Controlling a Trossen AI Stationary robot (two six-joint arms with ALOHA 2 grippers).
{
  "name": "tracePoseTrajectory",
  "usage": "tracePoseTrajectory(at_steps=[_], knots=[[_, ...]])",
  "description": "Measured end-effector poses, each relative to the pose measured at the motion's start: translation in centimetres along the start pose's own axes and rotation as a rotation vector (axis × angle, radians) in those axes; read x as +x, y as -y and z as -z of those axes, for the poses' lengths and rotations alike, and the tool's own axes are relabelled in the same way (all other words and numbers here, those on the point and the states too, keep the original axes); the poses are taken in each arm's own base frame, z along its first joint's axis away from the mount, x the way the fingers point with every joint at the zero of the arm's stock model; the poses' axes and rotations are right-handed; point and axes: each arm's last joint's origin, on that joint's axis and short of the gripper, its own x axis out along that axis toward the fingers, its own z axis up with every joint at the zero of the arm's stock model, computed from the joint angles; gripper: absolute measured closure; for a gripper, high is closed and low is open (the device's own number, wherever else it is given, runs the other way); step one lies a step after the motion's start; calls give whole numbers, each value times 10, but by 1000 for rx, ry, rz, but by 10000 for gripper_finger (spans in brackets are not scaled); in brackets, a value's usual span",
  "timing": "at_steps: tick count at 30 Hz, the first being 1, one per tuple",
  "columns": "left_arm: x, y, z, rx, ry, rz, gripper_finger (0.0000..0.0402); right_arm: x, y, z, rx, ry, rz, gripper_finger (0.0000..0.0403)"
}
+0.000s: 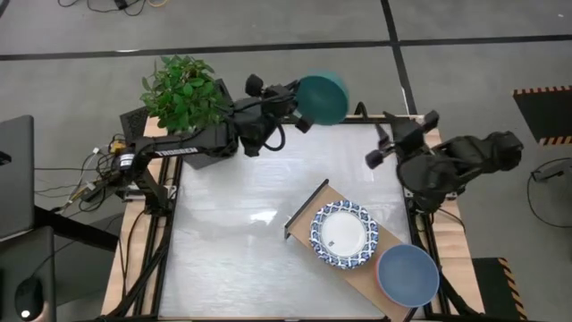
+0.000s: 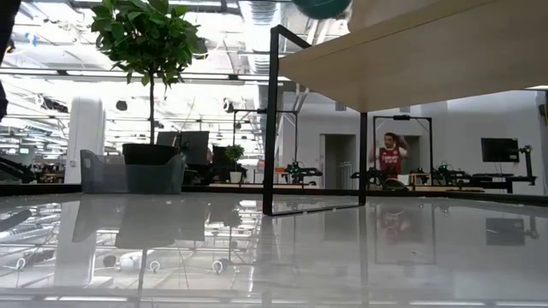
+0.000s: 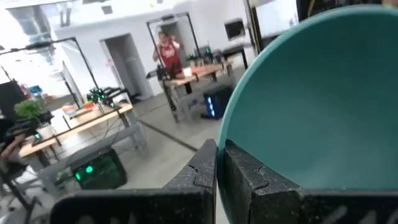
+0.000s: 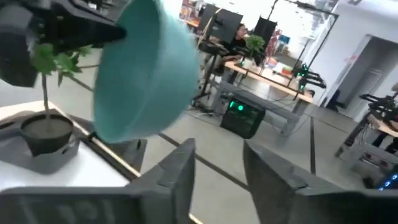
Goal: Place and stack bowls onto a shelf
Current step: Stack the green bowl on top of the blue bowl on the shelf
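Note:
My left gripper (image 1: 299, 107) is raised over the table's far edge and is shut on a teal bowl (image 1: 322, 97). The same bowl shows large in the left wrist view (image 3: 311, 106), in the right wrist view (image 4: 143, 74), and at the top edge of the low view (image 2: 321, 7). The shelf (image 1: 308, 207) lies slantwise at the table's right near side. On it rest a white plate with a blue patterned rim (image 1: 344, 234) and a slate blue bowl (image 1: 407, 275). My right gripper (image 1: 400, 141) is open at the far right and touches nothing. My left gripper pinches the teal bowl's rim (image 3: 221, 142). One finger (image 3: 249, 180) is on the inner side and the other finger (image 3: 198, 177) on the outer wall. The bowl is lifted clear of the table and tipped on its side.
A leafy plant (image 1: 181, 89) in a dark pot stands in a grey tub at the table's far left corner, close behind my left arm. The white tabletop (image 1: 232, 241) left of the shelf is bare. A person (image 2: 390, 156) stands far off in the room.

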Motion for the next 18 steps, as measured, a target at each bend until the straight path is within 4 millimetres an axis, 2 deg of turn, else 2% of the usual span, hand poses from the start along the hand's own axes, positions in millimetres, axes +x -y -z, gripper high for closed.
tracePoseTrajectory(at_steps=[7,18], knots=[[5,9,5,39,24,50,401,18,-20,-3,67,-51,-27,169],[6,9,5,71,48,93,401,44,-20,-22,141,-35,-107,161]])
